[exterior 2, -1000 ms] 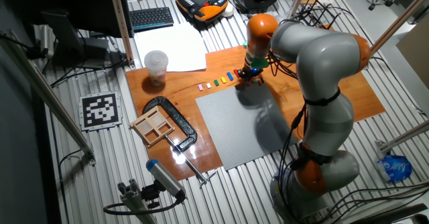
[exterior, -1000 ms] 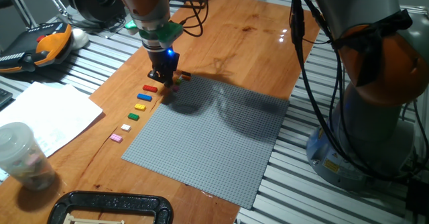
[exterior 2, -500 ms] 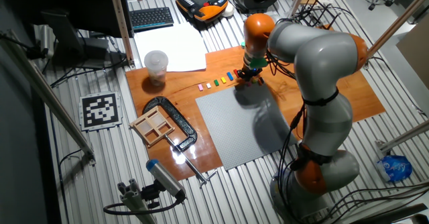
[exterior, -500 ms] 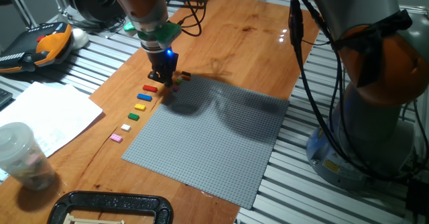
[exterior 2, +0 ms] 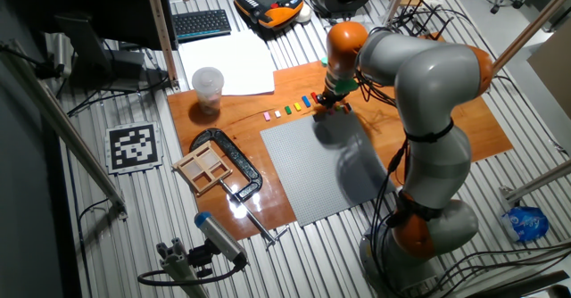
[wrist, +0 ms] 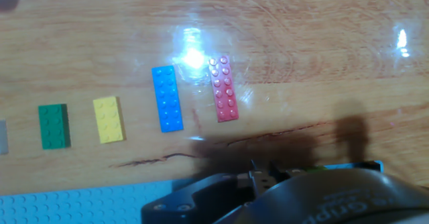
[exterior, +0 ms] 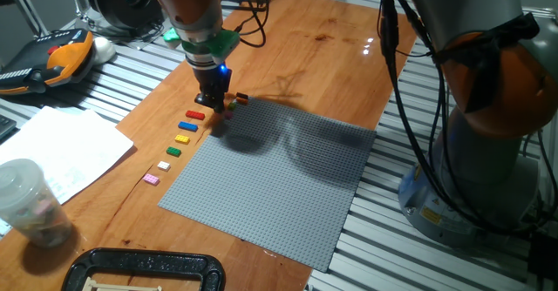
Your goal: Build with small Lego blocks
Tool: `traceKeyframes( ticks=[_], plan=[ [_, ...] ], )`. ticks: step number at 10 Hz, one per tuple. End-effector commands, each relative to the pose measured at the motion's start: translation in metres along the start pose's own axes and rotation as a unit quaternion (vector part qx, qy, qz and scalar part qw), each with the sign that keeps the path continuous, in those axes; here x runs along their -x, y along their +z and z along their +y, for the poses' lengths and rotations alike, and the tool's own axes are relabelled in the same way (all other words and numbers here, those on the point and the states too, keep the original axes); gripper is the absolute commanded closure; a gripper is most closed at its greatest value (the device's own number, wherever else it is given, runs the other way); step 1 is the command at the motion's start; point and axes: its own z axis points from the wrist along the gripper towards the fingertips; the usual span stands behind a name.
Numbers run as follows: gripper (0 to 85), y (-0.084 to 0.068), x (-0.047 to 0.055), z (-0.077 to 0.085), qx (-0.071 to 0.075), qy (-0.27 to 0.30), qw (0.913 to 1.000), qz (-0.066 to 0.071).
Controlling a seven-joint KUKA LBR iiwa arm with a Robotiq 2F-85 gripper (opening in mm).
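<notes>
The small Lego blocks lie in a row on the wood beside the baseplate: red (exterior: 194, 114), blue (exterior: 187, 126), yellow (exterior: 182, 138), green (exterior: 173, 151), white (exterior: 163, 165) and pink (exterior: 152, 179). An orange and dark block (exterior: 241, 99) sits at the plate's far corner. My gripper (exterior: 214, 104) is low over the table just past the red block. In the hand view the red (wrist: 223, 88), blue (wrist: 167, 98), yellow (wrist: 108, 119) and green (wrist: 53, 125) blocks lie ahead of the gripper (wrist: 255, 177). Its jaws meet at a thin seam, and no block shows between them.
The large grey baseplate (exterior: 279, 182) covers the table's near half. A plastic cup (exterior: 26, 199), white paper (exterior: 61, 147), a black clamp (exterior: 144, 269) and an orange pendant (exterior: 61, 56) sit to the left. Cables (exterior: 253, 12) lie behind the gripper. A wooden tray (exterior 2: 203, 166) is by the clamp.
</notes>
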Motion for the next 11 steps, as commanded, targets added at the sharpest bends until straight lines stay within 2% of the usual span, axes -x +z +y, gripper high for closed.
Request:
traceKeyframes(
  ticks=[1, 3, 4, 5, 6, 11],
  plan=[
    [68.0, 0.000, 0.000, 0.000, 0.001, 0.004, 1.0000, -0.001],
    [68.0, -0.002, 0.001, 0.003, 0.003, 0.017, 0.9998, -0.004],
    [51.0, -0.006, 0.004, 0.008, 0.004, 0.020, 0.9998, -0.003],
    [51.0, -0.006, 0.008, 0.013, 0.004, 0.020, 0.9998, -0.003],
    [51.0, -0.004, 0.015, 0.019, -0.002, 0.017, 0.9999, -0.003],
    [51.0, 0.006, 0.033, 0.024, 0.009, 0.005, 0.9999, 0.001]
  ],
)
